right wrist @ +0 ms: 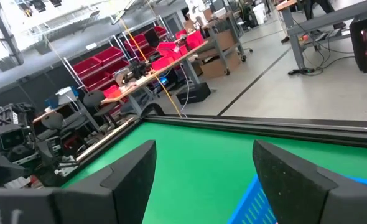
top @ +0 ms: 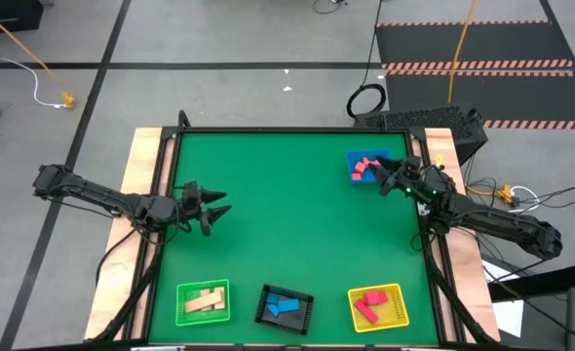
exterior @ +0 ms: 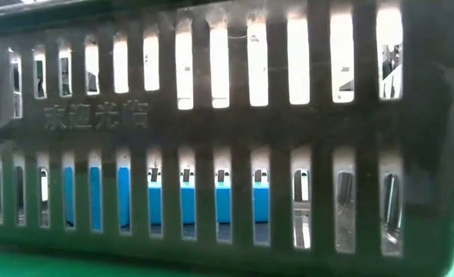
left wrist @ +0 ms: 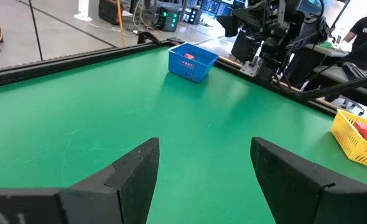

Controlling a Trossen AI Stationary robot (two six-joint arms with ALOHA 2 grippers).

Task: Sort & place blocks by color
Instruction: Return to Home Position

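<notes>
Several red blocks (top: 366,165) lie in a blue tray (top: 353,156) at the table's far right. My right gripper (top: 382,179) hovers open just beside that tray's right side; its wrist view shows mostly green table and the room between the fingers (right wrist: 204,146), with a corner of the tray at the right finger. My left gripper (top: 215,202) is open above the bare green table at mid-left, pointing toward the blue tray (left wrist: 193,61). Along the near edge, tan blocks (top: 204,302) sit in a green tray, blue blocks (top: 282,307) in a black tray, and red blocks (top: 368,306) in a yellow tray.
The green tray (top: 182,292), black tray (top: 305,302) and yellow tray (top: 399,295) stand in a row at the near edge. The black tray's slotted wall (exterior: 227,115) fills the low view, with a blue block (exterior: 204,204) behind it. Green table (top: 287,214) lies between the arms.
</notes>
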